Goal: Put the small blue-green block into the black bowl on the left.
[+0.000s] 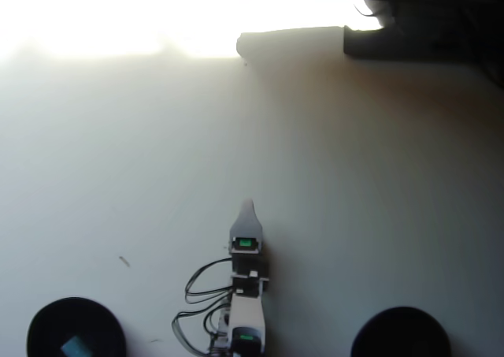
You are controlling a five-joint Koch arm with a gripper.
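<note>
So the white plastic gripper in the overhead view is sitting at the bottom middle, pointing up the frame, and it comes to a single pale tip. Only that one tip shows from above, so I honestly can't tell if the jaws are apart or pressed together. Nothing is visibly held in it. Behind it is the white arm with its small green lights and a loop of black cables hanging off its left side.

Bottom left corner has the round deep-black bowl (partly cut by the frame edge), and the small teal squarish block is lying inside it, near the bottom of what's visible. The arm is well apart from that bowl.

Bottom right there's a second round, slightly greyer black bowl. Everything sits on a plain white table, heavily washed out by glare at the top left.
</note>
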